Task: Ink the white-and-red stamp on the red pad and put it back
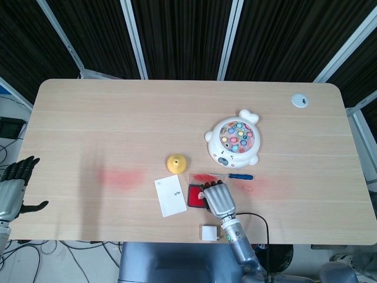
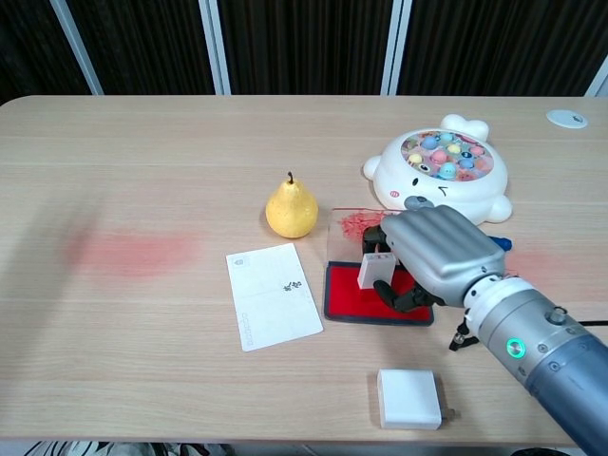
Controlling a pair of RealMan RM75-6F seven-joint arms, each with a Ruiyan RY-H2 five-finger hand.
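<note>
My right hand point(image 2: 432, 256) grips the white-and-red stamp point(image 2: 372, 270) and holds it upright on the red pad point(image 2: 347, 294). The stamp's foot touches the pad near its middle. From the head view the right hand point(image 1: 218, 199) covers most of the red pad point(image 1: 194, 195), and the stamp's white top shows at its fingertips. My left hand point(image 1: 13, 187) hangs off the table's left edge, fingers apart and holding nothing.
A yellow pear point(image 2: 291, 209) stands left of the pad, with a white card point(image 2: 274, 294) in front of it. A clear lid smeared red point(image 2: 356, 225) lies behind the pad. A fishing toy point(image 2: 441, 171) sits behind the hand, a white charger point(image 2: 410, 399) near the front edge.
</note>
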